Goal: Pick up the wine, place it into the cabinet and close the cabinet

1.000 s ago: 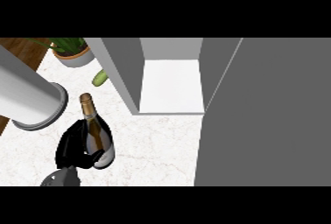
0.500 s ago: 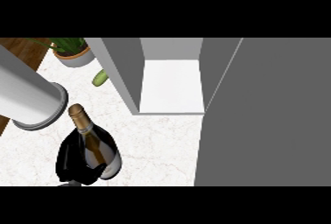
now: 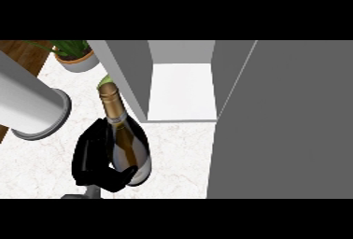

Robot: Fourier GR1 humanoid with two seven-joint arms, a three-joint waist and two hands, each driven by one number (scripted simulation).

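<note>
The wine bottle (image 3: 128, 145), clear glass with a gold foil neck, is held over the marble counter (image 3: 180, 161), its neck pointing away from me. My left hand (image 3: 93, 159) is shut on its lower body, fingers curled round the left side and under the base. The bottle's top lies just left of the grey cabinet's left wall (image 3: 128, 70). The cabinet stands with its white shelf floor (image 3: 183, 93) showing. Its grey door (image 3: 289, 121) fills the right of the view. My right hand does not show.
A thick grey cylinder stands at the left side, close to the camera. A potted plant (image 3: 76, 57) stands at the far left, and a small green thing (image 3: 105, 80) peeks out behind the bottle's top. Wooden surface (image 3: 17, 46) borders the counter's left.
The bottle, still in my left hand, first slid toward me, then moved away and rightward; its top now sits beside the cabinet's left wall.
</note>
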